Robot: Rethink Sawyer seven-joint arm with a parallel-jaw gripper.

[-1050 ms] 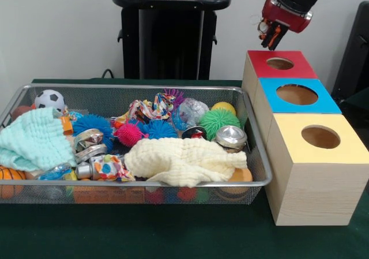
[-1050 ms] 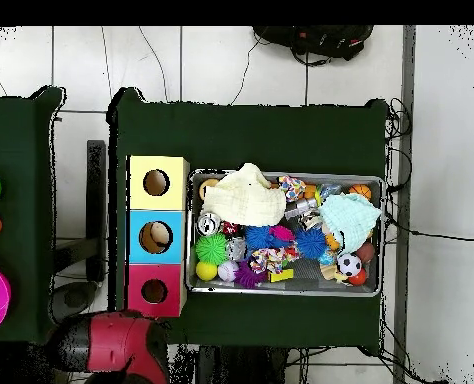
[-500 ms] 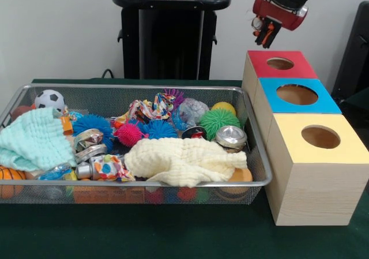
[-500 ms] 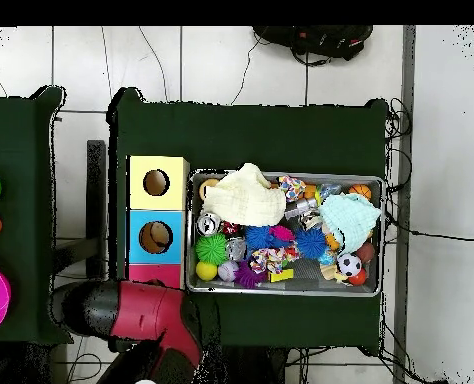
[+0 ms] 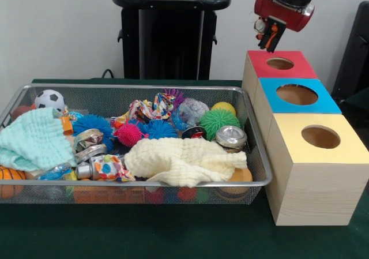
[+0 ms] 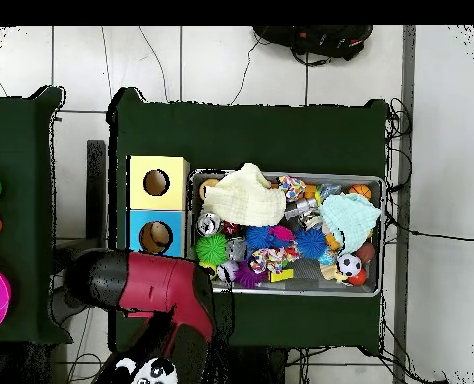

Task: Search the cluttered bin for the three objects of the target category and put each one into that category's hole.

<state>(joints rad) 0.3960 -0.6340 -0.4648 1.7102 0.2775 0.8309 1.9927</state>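
My gripper (image 5: 270, 38) hangs just above the red box (image 5: 281, 63), jaws narrow and apparently empty; target objects unidentifiable, bin (image 5: 256, 146) beside it still full, sorting mostly left.

1. From overhead, the red arm (image 6: 151, 290) covers the red box entirely and the near corner of the wire bin (image 6: 376, 180).
2. In the front view the claw's fingers stand closed together; the arm above it runs off the top edge.
3. The cream cloth (image 5: 184, 161) hides whatever lies under it; an orange ball (image 5: 241, 176) peeks out beside it.
4. The basketball (image 5: 8, 181) is cut by the left edge.
5. A small round shape, perhaps a ball, sits inside the blue box (image 6: 155, 237).
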